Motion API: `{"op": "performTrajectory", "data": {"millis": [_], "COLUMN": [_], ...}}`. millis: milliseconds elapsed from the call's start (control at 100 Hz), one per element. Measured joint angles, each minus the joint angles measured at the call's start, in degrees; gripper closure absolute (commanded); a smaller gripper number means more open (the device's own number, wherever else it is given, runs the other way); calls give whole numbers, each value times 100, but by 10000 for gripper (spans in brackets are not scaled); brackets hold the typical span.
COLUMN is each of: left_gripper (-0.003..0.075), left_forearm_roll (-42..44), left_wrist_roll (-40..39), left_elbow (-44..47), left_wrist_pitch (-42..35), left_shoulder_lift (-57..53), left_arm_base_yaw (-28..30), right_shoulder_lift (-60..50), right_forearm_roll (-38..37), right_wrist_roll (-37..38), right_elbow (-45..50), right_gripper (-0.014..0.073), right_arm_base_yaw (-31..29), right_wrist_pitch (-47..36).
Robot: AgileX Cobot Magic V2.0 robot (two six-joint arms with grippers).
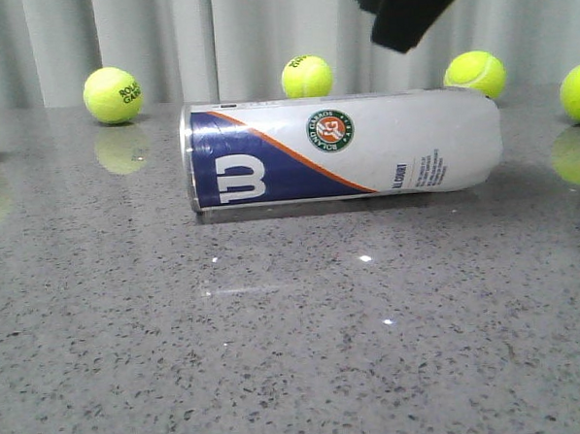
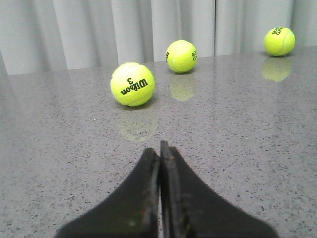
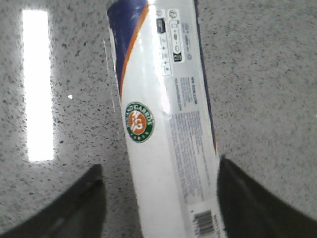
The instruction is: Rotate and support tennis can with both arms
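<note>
Grey speckled counter (image 1: 298, 372) carries all items. Tennis can (image 1: 345, 148) lies on its side toward the counter's far edge, metal rim to the left, navy band and round logo facing forward. Right hand (image 3: 158, 208) hangs above the can's plain end, fingers (image 3: 69, 208) spread wide to either side, not touching it. Left hand (image 2: 159, 148) is closed, tips pressed together, holding nothing. Five tennis balls (image 1: 112, 94) sit along the far edge, behind and beside the can.
</note>
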Motion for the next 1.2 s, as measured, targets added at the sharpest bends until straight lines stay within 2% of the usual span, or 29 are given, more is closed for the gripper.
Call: {"op": "performTrajectory", "data": {"millis": [60, 70, 250, 370, 490, 560, 760, 900, 1200], "left_gripper": [739, 739, 739, 739, 739, 739, 739, 739, 739], "left_forearm_roll": [0, 0, 0, 0, 0, 0, 0, 0, 0], "left_wrist_roll": [0, 0, 0, 0, 0, 0, 0, 0, 0], "left_elbow": [0, 0, 0, 0, 0, 0, 0, 0, 0], "left_wrist_pitch": [0, 0, 0, 0, 0, 0, 0, 0, -514], "left_shoulder_lift": [0, 0, 0, 0, 0, 0, 0, 0, 0], "left_arm_base_yaw": [0, 0, 0, 0, 0, 0, 0, 0, 0], "right_shoulder_lift": [-154, -169, -350, -363, -477, -644, -1536, -2351, -4414], "right_forearm_roll": [0, 0, 48, 160, 187, 197, 200, 210, 210], "right_wrist_roll": [541, 666, 1920, 3114, 4237, 4601, 4863, 4873, 4719], "right_elbow": [0, 0, 0, 93, 521, 924, 2216, 3040, 4389], "right_gripper": [664, 672, 655, 655, 655, 655, 655, 655, 655], "right_arm_base_yaw": [0, 0, 0, 0, 0, 0, 0, 0, 0], "right_wrist_pitch": [76, 74, 313, 305, -172, -674, -2110, -2815, -3302]}}
